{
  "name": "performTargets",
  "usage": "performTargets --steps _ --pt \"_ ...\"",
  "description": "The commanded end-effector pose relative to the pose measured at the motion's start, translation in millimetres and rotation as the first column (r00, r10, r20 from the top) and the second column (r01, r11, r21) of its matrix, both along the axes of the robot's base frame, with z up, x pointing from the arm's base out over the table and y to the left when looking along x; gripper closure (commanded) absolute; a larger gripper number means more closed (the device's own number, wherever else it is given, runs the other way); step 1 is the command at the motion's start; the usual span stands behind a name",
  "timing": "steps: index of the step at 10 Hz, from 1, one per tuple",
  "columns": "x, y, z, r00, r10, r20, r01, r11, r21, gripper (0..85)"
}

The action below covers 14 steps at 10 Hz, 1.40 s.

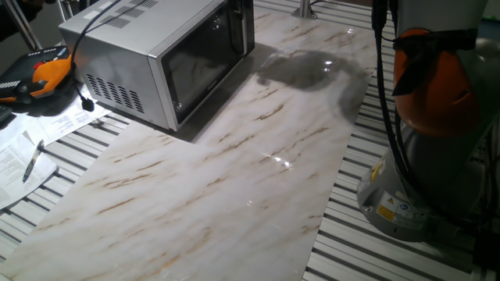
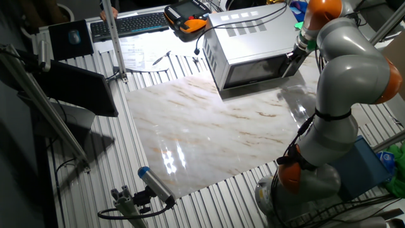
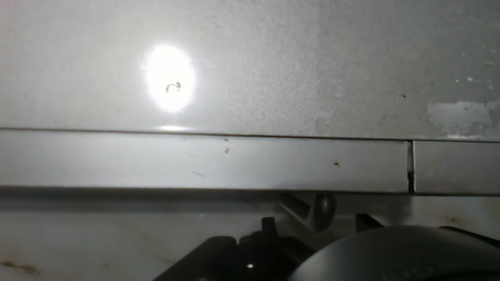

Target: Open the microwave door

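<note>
The microwave (image 1: 117, 47) is a silver-grey box at the back left of the marble slab; it also shows in the other fixed view (image 2: 253, 28). The microwave door (image 1: 205, 64), with dark glass, looks shut against the body (image 2: 256, 71). My gripper (image 2: 295, 56) is at the door's right end in the other fixed view, pressed close to the front. The fingers show there. The hand view shows silver metal with a seam (image 3: 234, 136) very near. The door handle cannot be made out.
The marble slab (image 1: 234, 172) lies on a slatted table (image 1: 391, 242). An orange teach pendant (image 1: 47, 74) and papers with a pen (image 1: 35, 156) lie left of the microwave. My arm's base (image 1: 422, 179) stands at the right. A keyboard (image 2: 130, 24) lies behind.
</note>
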<state>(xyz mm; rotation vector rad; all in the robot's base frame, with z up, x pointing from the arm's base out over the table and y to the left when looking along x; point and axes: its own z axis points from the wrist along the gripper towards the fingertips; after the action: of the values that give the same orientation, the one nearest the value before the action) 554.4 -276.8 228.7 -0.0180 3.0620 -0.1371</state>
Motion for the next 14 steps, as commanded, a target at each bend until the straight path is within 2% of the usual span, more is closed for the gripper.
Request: performTargets --steps 1,2,3,4,6,10,14 --pt "0.0 -0.2 -0.3 1.0 0.001 0.002 -0.001 1.0 0.003 34.0" --pt "0.3 -0.2 -0.6 1.0 0.006 0.003 -0.006 1.0 0.005 34.0" --pt "0.8 0.2 -0.9 1.0 0.014 0.001 -0.014 1.0 0.005 51.0" --pt "1.1 0.3 -1.2 1.0 0.023 0.0 -0.023 1.0 0.006 51.0" --pt "1.1 -0.1 -0.7 0.999 0.046 -0.013 -0.046 0.999 0.005 85.0" --pt "0.5 0.5 0.1 0.998 0.064 -0.015 -0.064 0.998 -0.004 85.0" --pt "-7.5 3.5 3.6 0.997 0.07 -0.02 -0.07 0.998 -0.002 85.0"
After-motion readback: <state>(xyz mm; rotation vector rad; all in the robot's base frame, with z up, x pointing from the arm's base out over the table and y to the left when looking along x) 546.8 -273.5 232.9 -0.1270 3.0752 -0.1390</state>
